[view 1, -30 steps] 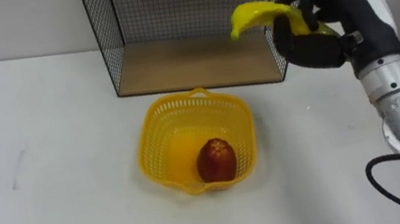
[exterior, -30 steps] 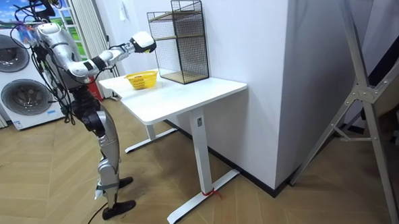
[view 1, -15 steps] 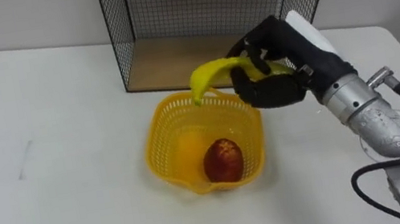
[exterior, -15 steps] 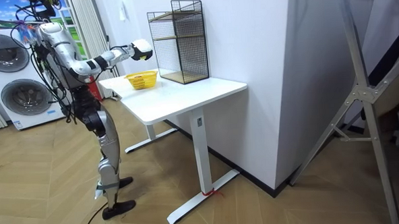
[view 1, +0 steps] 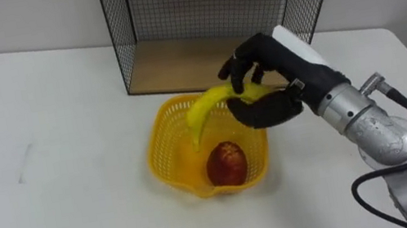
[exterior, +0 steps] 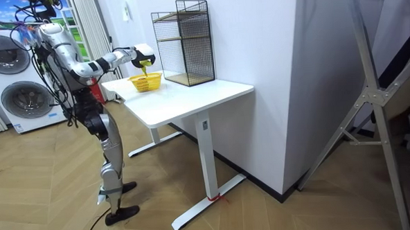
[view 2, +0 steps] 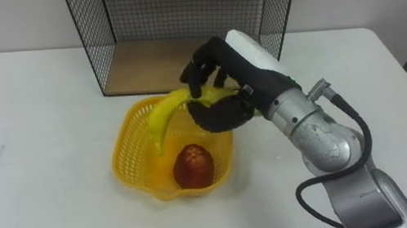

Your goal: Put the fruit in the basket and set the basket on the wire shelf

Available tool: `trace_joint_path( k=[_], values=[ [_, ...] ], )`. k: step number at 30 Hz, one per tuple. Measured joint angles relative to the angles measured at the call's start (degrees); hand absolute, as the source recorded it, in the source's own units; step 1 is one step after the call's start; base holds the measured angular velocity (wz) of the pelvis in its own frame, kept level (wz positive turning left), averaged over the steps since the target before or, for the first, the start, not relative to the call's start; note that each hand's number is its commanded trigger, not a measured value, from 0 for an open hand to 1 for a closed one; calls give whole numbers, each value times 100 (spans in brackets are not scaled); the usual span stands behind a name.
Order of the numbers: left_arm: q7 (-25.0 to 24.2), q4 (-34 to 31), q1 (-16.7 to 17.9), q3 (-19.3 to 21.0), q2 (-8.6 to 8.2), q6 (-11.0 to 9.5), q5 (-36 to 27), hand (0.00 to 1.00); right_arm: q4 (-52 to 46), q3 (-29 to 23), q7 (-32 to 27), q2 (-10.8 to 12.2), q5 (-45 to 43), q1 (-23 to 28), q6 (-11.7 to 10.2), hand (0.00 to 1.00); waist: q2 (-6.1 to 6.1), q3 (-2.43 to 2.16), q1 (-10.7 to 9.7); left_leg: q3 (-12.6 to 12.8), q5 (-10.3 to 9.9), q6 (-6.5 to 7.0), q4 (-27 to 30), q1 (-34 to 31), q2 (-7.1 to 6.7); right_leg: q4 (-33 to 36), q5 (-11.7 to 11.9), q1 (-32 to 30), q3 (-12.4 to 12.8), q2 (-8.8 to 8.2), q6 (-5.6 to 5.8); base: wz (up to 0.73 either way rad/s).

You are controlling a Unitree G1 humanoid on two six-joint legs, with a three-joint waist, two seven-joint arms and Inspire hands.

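Our right hand (view 1: 265,94) has its fingers curled round a banana (view 1: 202,114) and holds it over the yellow basket (view 1: 160,142), the free tip dipping inside the rim. A red fruit (view 1: 227,164) lies in the basket's near side. The basket sits on the white counter (view 1: 56,122), just before the wire shelf (view 1: 194,8).

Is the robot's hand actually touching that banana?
Touching. The left eye view shows the right hand curled round the banana's upper end, above the basket.
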Motion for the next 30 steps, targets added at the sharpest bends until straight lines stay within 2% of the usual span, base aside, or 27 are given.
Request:
trace_joint_path(
  k=[5, 7, 10, 20, 25, 30],
  values=[
    [-8, 0, -8, -71, 10, -8, 1, 0, 64, 1, 85, 22, -10, 0, -2, 0, -10, 19, -2, 7, 0, 0, 14, 0, 0, 3, 0, 8, 15, 0, 0, 0],
    [-28, 0, -15, -158, 30, -16, 2, 0, 116, 1, 162, 22, -24, 2, 1, 0, -21, 61, -4, 10, 0, 1, 26, -6, 0, 4, 1, 4, 20, 0, -2, 0],
    [-115, 0, -18, -213, 34, -17, 1, 0, 117, 2, 257, 26, -37, 5, 1, 0, -17, 79, -7, 13, -1, 2, 32, -13, 0, 4, 1, -2, 26, 1, -2, 0],
    [-148, -12, -57, -215, 33, -21, 3, 0, 116, 3, 337, 37, -233, 147, 1, 0, -12, 76, 4, 12, -3, 2, 58, -42, 3, 5, 2, -27, 23, 2, -3, 0],
    [-147, -12, -57, -213, 33, -21, 4, 0, 116, 2, 337, 37, -233, 146, 1, 0, -8, 43, 3, 12, -3, 2, 71, -36, 5, 7, 4, -18, 21, 3, -6, 0],
    [-144, -12, -58, -209, 33, -21, 2, 0, 108, 2, 337, 36, -231, 147, 1, 0, -6, 36, -2, 11, -3, 2, 82, -25, 7, 21, 5, -16, 19, 3, -7, 0]
  ],
)
